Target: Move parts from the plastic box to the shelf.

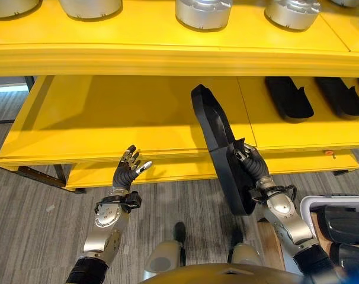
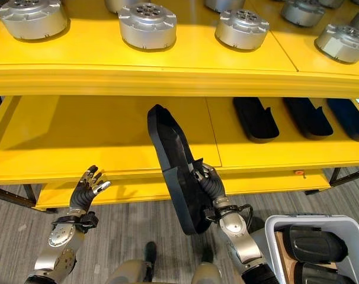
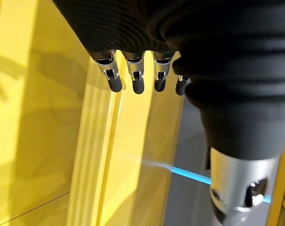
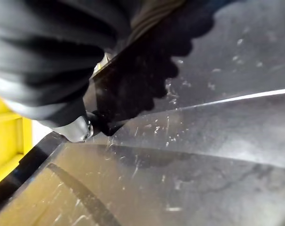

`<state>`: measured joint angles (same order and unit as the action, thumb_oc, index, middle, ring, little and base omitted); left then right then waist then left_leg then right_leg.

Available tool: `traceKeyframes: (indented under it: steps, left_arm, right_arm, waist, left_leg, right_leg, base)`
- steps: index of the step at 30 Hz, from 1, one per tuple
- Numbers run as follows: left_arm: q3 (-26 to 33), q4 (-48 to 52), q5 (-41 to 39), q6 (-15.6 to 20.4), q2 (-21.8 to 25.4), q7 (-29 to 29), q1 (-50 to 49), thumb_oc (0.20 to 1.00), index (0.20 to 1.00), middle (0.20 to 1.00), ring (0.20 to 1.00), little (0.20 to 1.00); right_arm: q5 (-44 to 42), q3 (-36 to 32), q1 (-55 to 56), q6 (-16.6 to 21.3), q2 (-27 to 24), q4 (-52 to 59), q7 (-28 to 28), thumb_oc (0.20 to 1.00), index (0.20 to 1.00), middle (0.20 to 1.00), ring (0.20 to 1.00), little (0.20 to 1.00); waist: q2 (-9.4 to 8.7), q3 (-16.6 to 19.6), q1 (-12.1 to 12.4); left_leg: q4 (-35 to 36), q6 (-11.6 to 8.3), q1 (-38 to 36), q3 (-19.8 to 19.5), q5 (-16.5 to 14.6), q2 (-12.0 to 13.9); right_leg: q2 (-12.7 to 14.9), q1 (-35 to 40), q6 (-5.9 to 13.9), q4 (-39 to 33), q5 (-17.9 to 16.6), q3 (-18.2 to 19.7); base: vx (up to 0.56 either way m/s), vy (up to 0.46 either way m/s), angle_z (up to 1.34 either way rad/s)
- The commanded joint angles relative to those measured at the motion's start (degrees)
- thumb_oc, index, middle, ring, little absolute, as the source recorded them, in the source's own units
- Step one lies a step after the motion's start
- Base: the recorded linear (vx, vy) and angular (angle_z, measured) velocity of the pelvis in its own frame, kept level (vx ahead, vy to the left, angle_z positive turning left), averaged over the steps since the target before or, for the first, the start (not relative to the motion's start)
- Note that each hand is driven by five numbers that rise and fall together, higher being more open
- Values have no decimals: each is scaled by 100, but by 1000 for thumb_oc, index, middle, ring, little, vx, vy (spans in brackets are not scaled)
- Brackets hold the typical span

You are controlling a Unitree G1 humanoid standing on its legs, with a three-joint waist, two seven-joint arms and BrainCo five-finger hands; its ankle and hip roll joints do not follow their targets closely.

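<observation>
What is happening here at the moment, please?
The robot's right hand grips a long black part and holds it tilted over the front edge of the middle level of the yellow shelf. Three similar black parts already lie further right on that level. The left hand is open near the shelf edge and holds nothing. More dark parts sit in the plastic box at lower right.

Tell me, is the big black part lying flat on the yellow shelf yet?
Not yet. The black part stands tilted on edge, its top over the middle shelf, its bottom hanging below, with the right hand curled round it.
</observation>
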<state>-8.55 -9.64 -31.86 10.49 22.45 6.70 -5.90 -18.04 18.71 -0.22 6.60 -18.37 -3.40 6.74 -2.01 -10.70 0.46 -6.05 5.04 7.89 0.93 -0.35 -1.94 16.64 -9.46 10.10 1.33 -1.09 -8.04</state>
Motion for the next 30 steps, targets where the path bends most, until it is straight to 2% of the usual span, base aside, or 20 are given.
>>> traceKeyframes:
  steps: [1, 2, 5, 8, 9, 14, 17, 20, 26, 30]
  left_arm:
    - [121, 506, 212, 343, 131, -47, -57, 1000, 1000, 1000, 1000, 1000]
    - [81, 492, 209, 341, 98, -75, -54, 1000, 1000, 1000, 1000, 1000]
    - [68, 508, 161, 322, -15, -162, -150, 1000, 1000, 1000, 1000, 1000]
    - [103, 570, 65, 306, -61, -225, -281, 1000, 1000, 1000, 1000, 1000]
    - [86, 597, 15, 277, -62, -257, -293, 1000, 1000, 1000, 1000, 1000]
    - [4, 663, -53, 236, -78, -271, -331, 1000, 1000, 1000, 1000, 1000]
    - [-72, 708, -113, 229, -81, -294, -350, 1000, 1000, 1000, 1000, 1000]
    - [-209, 740, -163, 207, -19, -304, -365, 1000, 1000, 1000, 1000, 1000]
    - [-445, 877, -315, 180, 153, -318, -368, 1000, 1000, 1000, 1000, 1000]
    - [-532, 927, -382, 159, 260, -344, -380, 1000, 1000, 1000, 1000, 1000]
  right_arm:
    - [56, -214, -390, 362, -27, 452, -19, 200, 200, 200, 200, 200]
    - [61, -247, -328, 364, -69, 465, -33, 200, 200, 200, 200, 200]
    - [-18, -317, -255, 376, -174, 505, -97, 200, 200, 200, 200, 200]
    - [-82, -382, -261, 407, -234, 432, -99, 200, 200, 200, 200, 200]
    - [-84, -409, -303, 423, -268, 412, -62, 200, 200, 200, 200, 200]
    - [4, -439, -515, 466, -365, 429, 57, 200, 200, 200, 200, 200]
    - [132, -415, -900, 489, -376, 302, 230, 200, 200, 200, 200, 200]
    - [358, -253, -1762, 483, -383, -63, 512, 200, 200, 200, 200, 200]
    - [263, 202, -3005, 376, -249, -857, 775, 200, 200, 200, 200, 200]
    - [163, 248, -3557, 325, -290, -1245, 901, 200, 200, 200, 200, 200]
  waist:
    - [-272, -219, -23]
    - [-307, -183, -26]
    - [-291, -60, 5]
    - [-237, 53, 23]
    - [-225, 81, 43]
    - [-182, 97, 99]
    - [-143, 126, 152]
    - [-69, 132, 267]
    - [13, 60, 485]
    - [38, -31, 586]
  left_leg:
    - [-498, -433, -142, -129, -755, 195]
    - [-456, -471, -164, -198, -747, 186]
    - [-305, -642, -282, -413, -673, 305]
    - [-139, -789, -420, -563, -581, 558]
    - [-34, -859, -459, -625, -504, 721]
    - [140, -947, -544, -719, -378, 982]
    - [270, -992, -604, -745, -299, 1085]
    - [359, -999, -622, -768, -232, 1142]
    - [440, -978, -583, -773, -191, 1136]
    - [385, -960, -450, -777, -199, 1078]
  right_leg:
    - [47, 127, 102, 17, -709, 181]
    - [-2, 183, 80, 54, -623, 278]
    - [-95, 309, 13, 242, -381, 7]
    - [-214, 490, -94, 364, -46, -310]
    - [-316, 523, -171, 434, 108, -383]
    - [-476, 496, -287, 701, 380, -542]
    - [-544, 526, -326, 755, 472, -608]
    - [-571, 498, -353, 854, 542, -640]
    - [-539, 390, -355, 914, 528, -663]
    - [-493, 305, -342, 911, 482, -659]
  base:
    - [106, -161, 39]
    - [71, -154, 39]
    - [120, -253, 60]
    - [136, -276, 45]
    - [95, -241, 20]
    - [74, -179, 11]
    - [66, -111, 6]
    - [49, -63, 2]
    - [-1, 2, 1]
    - [-31, 17, 4]
